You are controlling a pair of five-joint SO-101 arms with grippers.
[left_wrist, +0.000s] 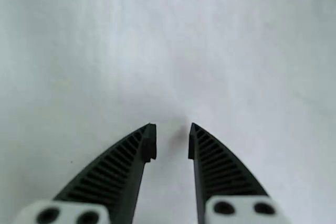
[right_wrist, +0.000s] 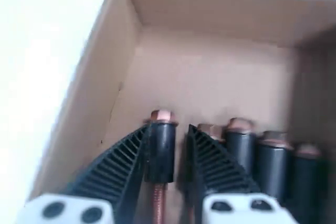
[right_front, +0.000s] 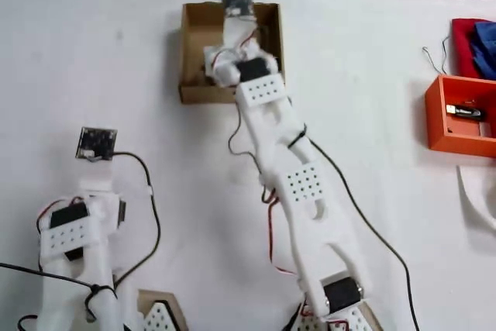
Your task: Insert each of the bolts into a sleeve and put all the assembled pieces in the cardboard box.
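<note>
Right gripper (right_wrist: 167, 129) straddles a sleeved bolt (right_wrist: 160, 153) inside the cardboard box (right_wrist: 100, 108), upper centre — fingers (right_wrist: 123, 163) narrowly parted, one touching it. Left gripper (left_wrist: 172, 141), lower left, slightly open — empty.

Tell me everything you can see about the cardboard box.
The cardboard box is a small open-topped tray of plain brown card with low straight walls, lying flat on the white table near its far edge. The right claw reaches down into it, a sleeved bolt between its tips. Several more black sleeves with copper-coloured bolt heads sit side by side inside.
</note>
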